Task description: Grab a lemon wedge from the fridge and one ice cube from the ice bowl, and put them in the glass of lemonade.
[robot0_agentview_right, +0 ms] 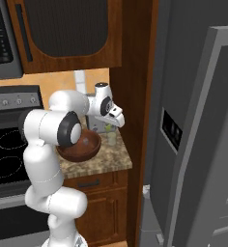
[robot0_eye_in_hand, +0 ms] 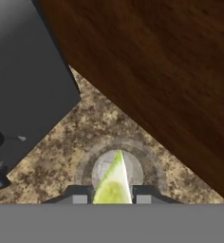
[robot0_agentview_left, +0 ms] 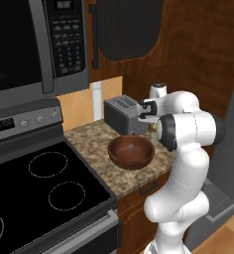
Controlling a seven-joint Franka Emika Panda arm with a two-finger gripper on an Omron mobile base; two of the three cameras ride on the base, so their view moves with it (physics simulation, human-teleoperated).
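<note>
A yellow-green lemon wedge [robot0_eye_in_hand: 113, 182] sits between my gripper's [robot0_eye_in_hand: 113, 195] two finger tips, point away from the hand. Right beneath it is the round rim of the glass of lemonade [robot0_eye_in_hand: 135, 163], standing on the speckled counter. From the base views the hand [robot0_agentview_left: 147, 110] hangs over the glass [robot0_agentview_right: 111, 138] at the counter's right end, beside the wooden side wall. The dark reddish-brown ice bowl [robot0_agentview_left: 131, 151] rests just left of the glass, nearer the counter's front edge. The grey fridge [robot0_agentview_right: 198, 144] stands to the right.
A silver toaster [robot0_agentview_left: 123, 115] stands behind the bowl, close to the hand's left. The brown wooden wall [robot0_eye_in_hand: 171, 71] is tight on the glass's right. A black cooktop [robot0_agentview_left: 44, 193] and a microwave [robot0_agentview_left: 34, 44] lie to the left.
</note>
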